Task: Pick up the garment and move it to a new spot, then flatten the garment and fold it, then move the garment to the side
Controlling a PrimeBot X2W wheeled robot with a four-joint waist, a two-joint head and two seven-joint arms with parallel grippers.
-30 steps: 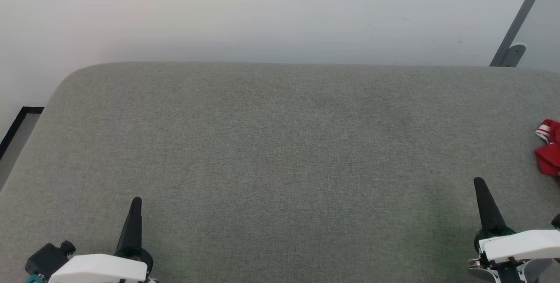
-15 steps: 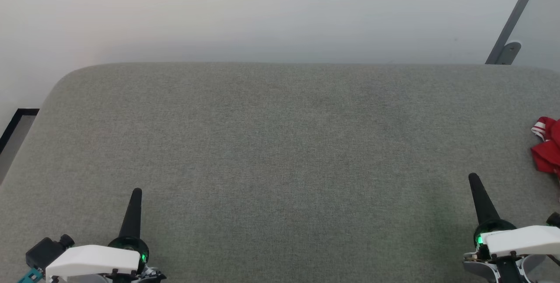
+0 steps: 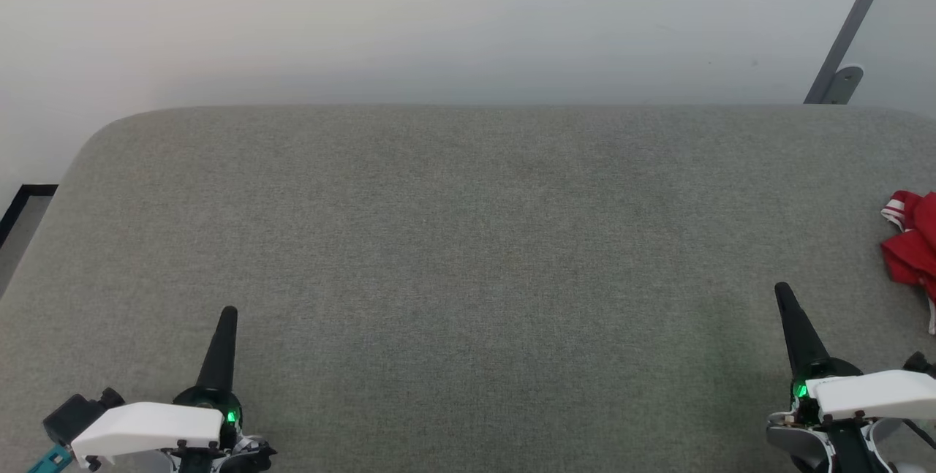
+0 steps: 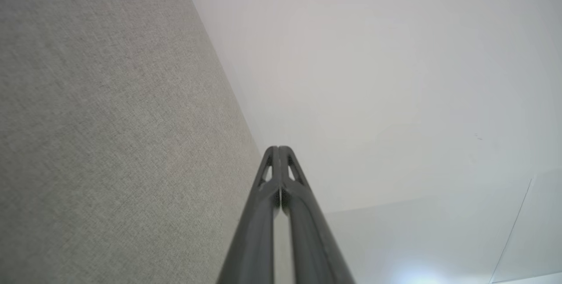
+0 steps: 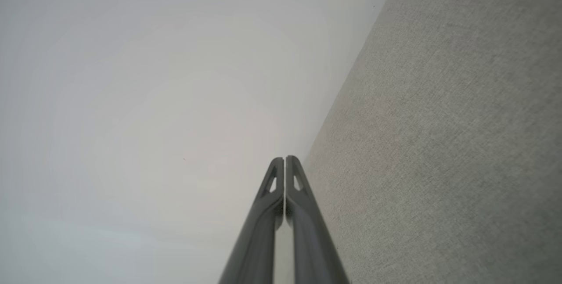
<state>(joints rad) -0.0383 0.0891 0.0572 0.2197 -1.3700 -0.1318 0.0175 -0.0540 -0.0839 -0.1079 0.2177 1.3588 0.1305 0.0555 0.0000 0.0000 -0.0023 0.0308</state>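
Where the head view's bottom edge cuts them off, the left tool at the lower left and the right tool at the lower right each rise from a white housing with a small green light at the base. Each reads there as a single dark spike pointing up over the grey worktop, so the gap between its fingers cannot be judged from that angle. The wrist views settle it: the left tool's fingers lie pressed together tip to tip with nothing between them, and the right tool's fingers are likewise closed on nothing, with a hairline slit between them. Those wrist views also bring out the woven cloth of the worktop on one side and pale wall on the other. Farther out in the head view, the garment lies crumpled at the worktop's right edge, red with a bit of red-and-white striped trim at its upper left, and is cut by the frame. It sits beyond and to the right of the right tool, apart from it, and well apart from the left tool. Farthest off, the worktop's rounded far edge meets the wall, with a slanted grey bar at the upper right and a black-edged strip at the far left.
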